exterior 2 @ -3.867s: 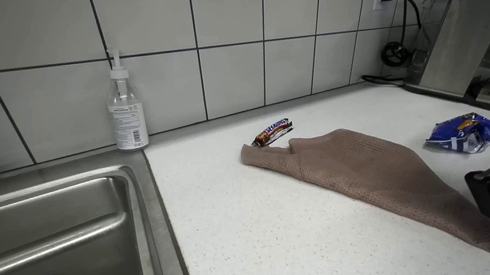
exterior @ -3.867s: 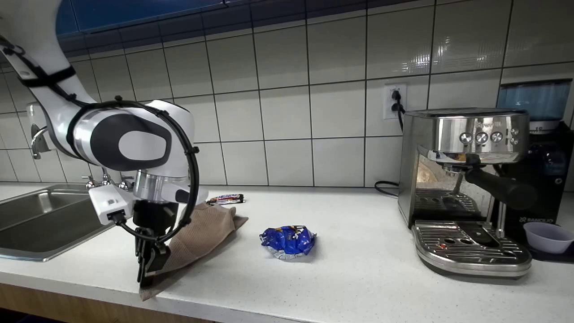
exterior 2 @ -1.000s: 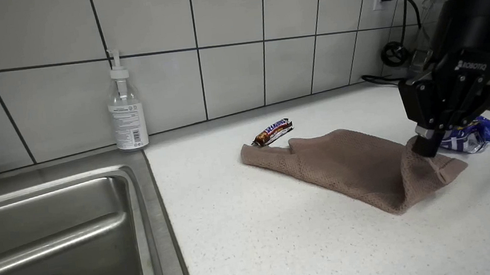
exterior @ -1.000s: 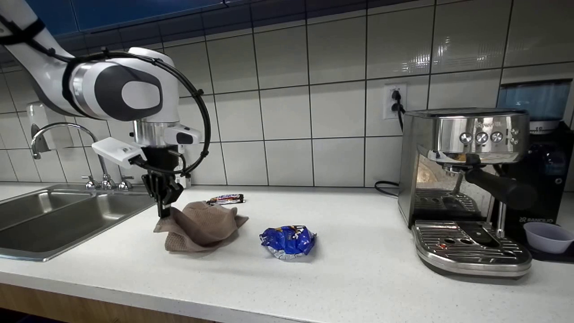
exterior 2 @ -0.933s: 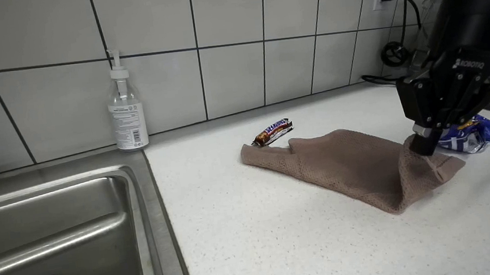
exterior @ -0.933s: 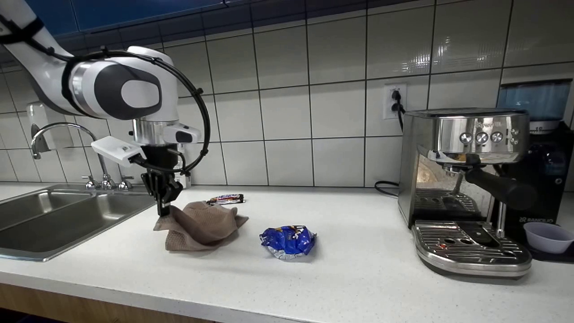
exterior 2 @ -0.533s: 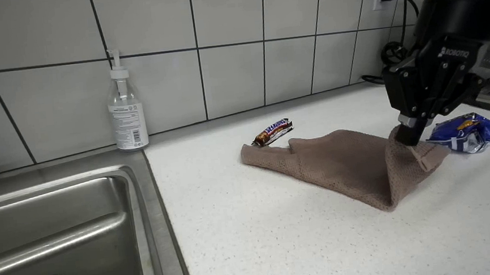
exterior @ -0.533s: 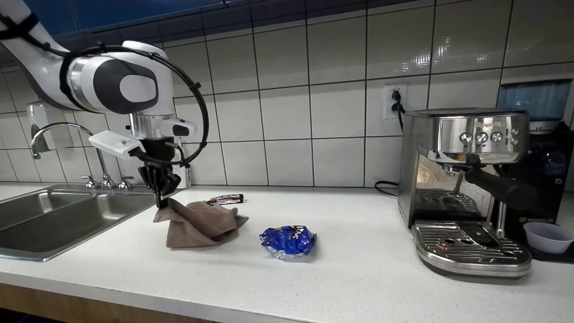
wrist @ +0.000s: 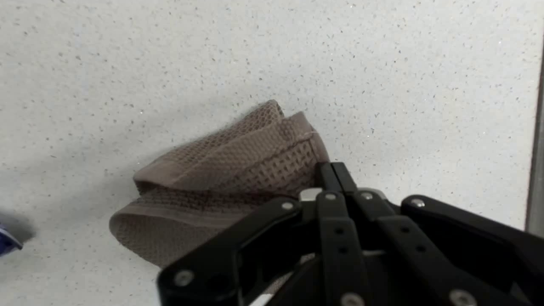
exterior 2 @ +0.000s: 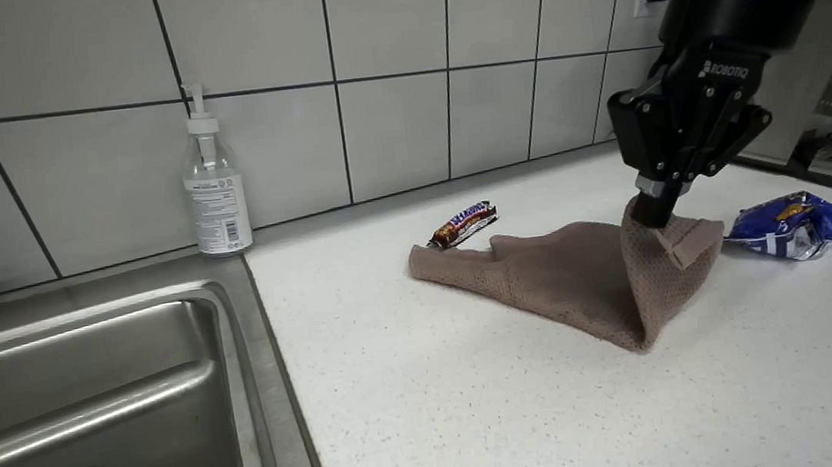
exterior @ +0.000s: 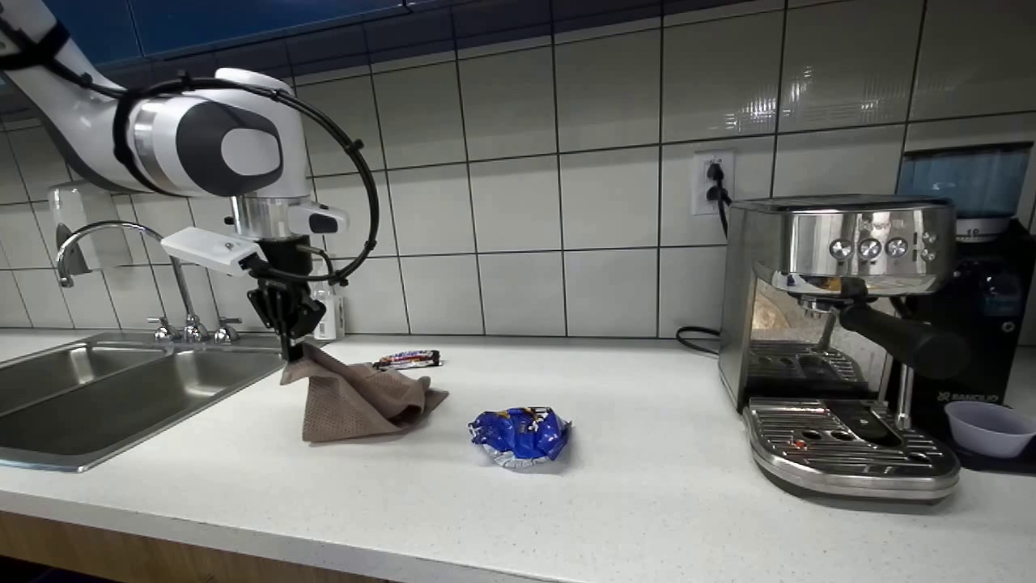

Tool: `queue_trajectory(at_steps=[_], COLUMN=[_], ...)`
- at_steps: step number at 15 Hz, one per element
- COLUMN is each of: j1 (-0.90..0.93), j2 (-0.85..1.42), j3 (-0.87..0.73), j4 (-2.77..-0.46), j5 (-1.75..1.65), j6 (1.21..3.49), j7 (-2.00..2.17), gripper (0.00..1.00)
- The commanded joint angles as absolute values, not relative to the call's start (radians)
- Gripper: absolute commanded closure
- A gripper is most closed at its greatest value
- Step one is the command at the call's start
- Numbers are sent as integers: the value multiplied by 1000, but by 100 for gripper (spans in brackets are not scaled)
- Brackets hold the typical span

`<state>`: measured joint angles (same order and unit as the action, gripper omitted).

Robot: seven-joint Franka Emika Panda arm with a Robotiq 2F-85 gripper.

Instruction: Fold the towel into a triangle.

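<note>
From here I'd say the fold is part-made: the towel (exterior 2: 559,269) lies rumpled on the table (exterior 2: 465,406), one end lifted, pinched in the hand (exterior 2: 653,211). Laying that end down remains; no clean triangle shows yet.

Towel (exterior 2: 566,268): matt cloth, open weave. Packet (exterior 2: 786,225) looks like glossy plastic film from here. Sink (exterior 2: 175,444) satin metal, coffee machine (exterior: 858,267) polished metal, tiles (exterior: 518,202) glossy.
</note>
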<state>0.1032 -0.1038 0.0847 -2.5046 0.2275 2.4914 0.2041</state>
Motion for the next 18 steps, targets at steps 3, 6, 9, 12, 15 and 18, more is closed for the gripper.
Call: queue_trajectory(at_steps=[3,6,9,12,15,18], j1=[115,125,132,136,142,147], j2=[-49,-23,3,29,58,85], j3=[106,114,121,128,131,133], j4=[-2418,-2385,-2353,-2322,-2290,-2261], j5=[203,193,184,177,175,176], j6=[2461,2456,2454,2452,2447,2444], j7=[188,185,181,174,165,154], gripper=[100,100,100,100,100,100])
